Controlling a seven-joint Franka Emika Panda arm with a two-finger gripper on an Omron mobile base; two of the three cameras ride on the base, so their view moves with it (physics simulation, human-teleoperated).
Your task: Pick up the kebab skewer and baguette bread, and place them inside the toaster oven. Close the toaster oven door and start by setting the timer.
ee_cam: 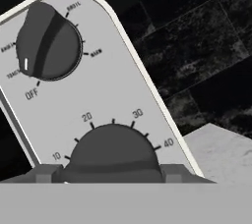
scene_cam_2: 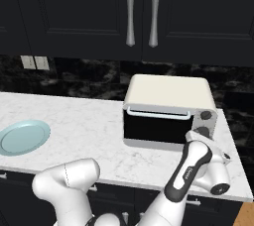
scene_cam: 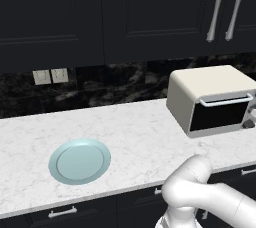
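Fingertips of the gripper (ee_cam: 113,175) straddle the timer knob (ee_cam: 113,150) at six o'clock on the toaster oven (scene_cam_2: 166,93) control panel, apparently pinching it for a turn, since the toaster oven door (scene_cam_2: 156,126) stands shut.

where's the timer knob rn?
The timer knob sits low on the toaster oven control panel, right of the door, below the mode dial. In the hand view it lies between the pincer tips.

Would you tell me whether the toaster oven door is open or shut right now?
Shut: the toaster oven door sits flush against the toaster oven, its handle up at the top edge.
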